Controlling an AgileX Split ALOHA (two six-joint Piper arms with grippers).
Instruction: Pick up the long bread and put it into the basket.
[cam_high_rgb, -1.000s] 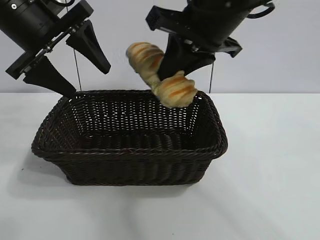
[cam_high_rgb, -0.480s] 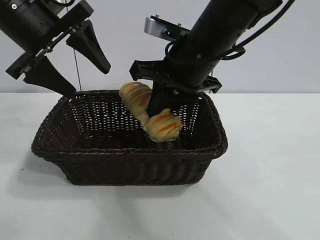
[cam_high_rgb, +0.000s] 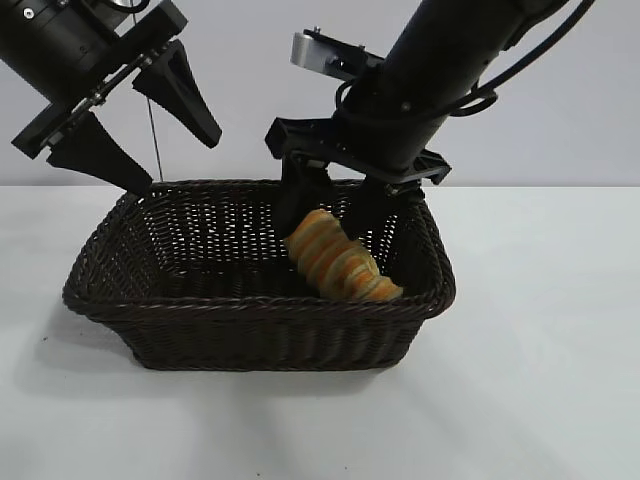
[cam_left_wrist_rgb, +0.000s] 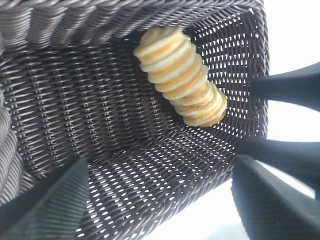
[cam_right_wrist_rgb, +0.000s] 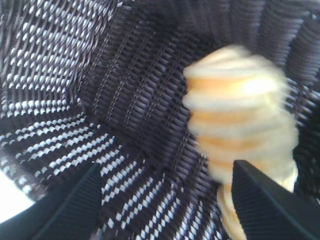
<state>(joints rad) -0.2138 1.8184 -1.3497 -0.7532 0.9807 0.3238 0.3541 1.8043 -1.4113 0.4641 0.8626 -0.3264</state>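
Note:
The long bread (cam_high_rgb: 340, 265), golden with orange stripes, lies tilted inside the dark wicker basket (cam_high_rgb: 250, 305), toward its right end. My right gripper (cam_high_rgb: 335, 215) hangs open just above it, one finger on each side, gripping nothing. In the right wrist view the bread (cam_right_wrist_rgb: 240, 120) shows blurred beside one finger of the right gripper (cam_right_wrist_rgb: 166, 167), over the basket's weave (cam_right_wrist_rgb: 75, 75). My left gripper (cam_high_rgb: 172, 160) stays open above the basket's left rear corner. In its own view the left gripper (cam_left_wrist_rgb: 160, 162) holds nothing, and the bread (cam_left_wrist_rgb: 180, 75) rests on the basket floor (cam_left_wrist_rgb: 100, 100).
The basket stands on a white table (cam_high_rgb: 540, 350) with bare surface in front and to both sides. A plain grey wall is behind. The right arm's dark fingers (cam_left_wrist_rgb: 290, 87) reach in over the basket's far end in the left wrist view.
My right gripper came down into the basket with the bread and opened. The bread dropped free and now rests inside the basket. The left arm has not moved.

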